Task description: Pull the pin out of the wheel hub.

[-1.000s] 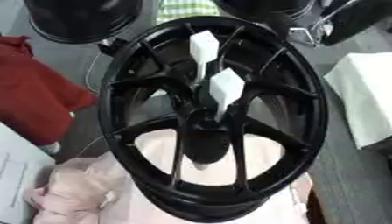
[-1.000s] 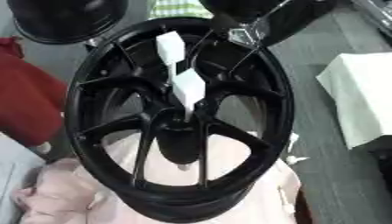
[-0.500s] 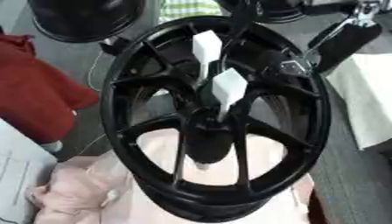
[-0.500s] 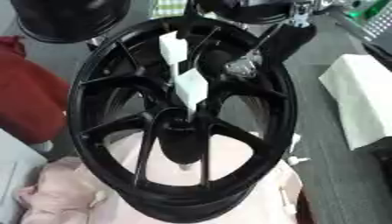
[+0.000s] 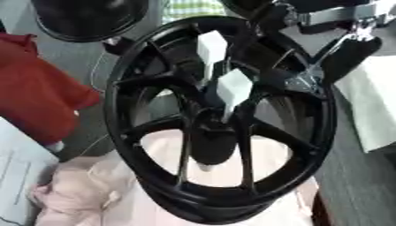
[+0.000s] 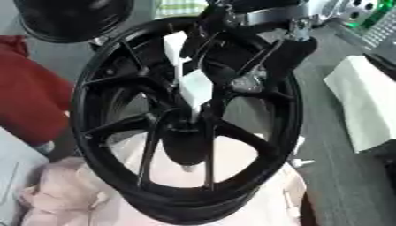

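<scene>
Pink cloth (image 5: pixel 85 198), pin (image 5: pixel 232 88) left of robot hand (image 5: pixel 259 22)

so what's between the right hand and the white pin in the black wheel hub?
Only black spokes and open gaps separate the right hand from the white pin; left eye view shows it.

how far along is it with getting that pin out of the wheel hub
Early stage. Nothing looks done yet: the white pin is seated in the centre of the black wheel hub. In hand: the right hand is over the spokes beside the pin, not yet holding it. Left: grasp the pin and pull it free. No left hand shows.
</scene>
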Tool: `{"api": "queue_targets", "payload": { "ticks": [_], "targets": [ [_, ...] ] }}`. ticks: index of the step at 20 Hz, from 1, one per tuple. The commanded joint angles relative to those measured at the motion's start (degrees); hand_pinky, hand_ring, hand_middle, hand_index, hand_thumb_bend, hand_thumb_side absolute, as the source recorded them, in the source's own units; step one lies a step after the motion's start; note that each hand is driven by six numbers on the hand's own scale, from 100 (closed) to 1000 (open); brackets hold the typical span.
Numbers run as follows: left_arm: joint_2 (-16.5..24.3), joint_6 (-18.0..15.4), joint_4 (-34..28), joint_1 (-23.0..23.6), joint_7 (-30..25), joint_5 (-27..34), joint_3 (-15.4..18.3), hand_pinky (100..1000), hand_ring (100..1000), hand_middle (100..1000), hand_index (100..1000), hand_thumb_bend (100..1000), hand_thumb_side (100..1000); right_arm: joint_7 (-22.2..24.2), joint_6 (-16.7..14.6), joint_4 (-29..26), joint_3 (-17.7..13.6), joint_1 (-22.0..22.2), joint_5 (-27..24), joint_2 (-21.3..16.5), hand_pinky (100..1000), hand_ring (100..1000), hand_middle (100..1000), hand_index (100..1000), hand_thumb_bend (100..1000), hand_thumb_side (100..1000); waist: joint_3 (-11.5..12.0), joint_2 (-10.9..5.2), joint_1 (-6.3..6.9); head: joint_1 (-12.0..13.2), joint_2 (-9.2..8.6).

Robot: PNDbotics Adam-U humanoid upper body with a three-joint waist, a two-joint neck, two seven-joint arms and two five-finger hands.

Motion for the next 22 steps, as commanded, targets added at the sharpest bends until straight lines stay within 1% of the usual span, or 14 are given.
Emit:
{"api": "queue_targets", "payload": {
  "ticks": [1,10,20,22],
  "targets": [
    [1.85,-0.07,-0.65,-0.78,-0.36,-0.16,-0.02,604,630,528,759,100,785,0.24,0.85,-0.7,0.45,-1.36,1.9,-0.54,887,855,728,894,100,265,0.12,0.17,-0.55,0.24,-0.03],
    [1.76,0.03,-0.58,-0.79,-0.77,-0.21,-0.19,604,630,529,759,100,788,-0.05,4.76,-0.7,2.58,-2.88,2.72,1.53,892,886,764,912,100,265,0.17,0.39,-0.5,0.63,0.02],
    [1.68,0.0,-0.58,-0.88,-1.01,-0.23,-0.22,605,629,528,758,100,789,0.6,6.77,-0.7,3.63,-3.19,3.29,2.49,891,901,778,917,100,398,0.24,0.86,-0.39,0.74,-0.04],
    [1.67,0.0,-0.61,-0.91,-1.04,-0.27,-0.21,605,629,528,758,100,790,0.67,7.09,-0.7,3.7,-3.13,3.57,2.61,891,901,778,917,100,413,0.26,1.04,-0.4,0.72,-0.01]
  ]
}}
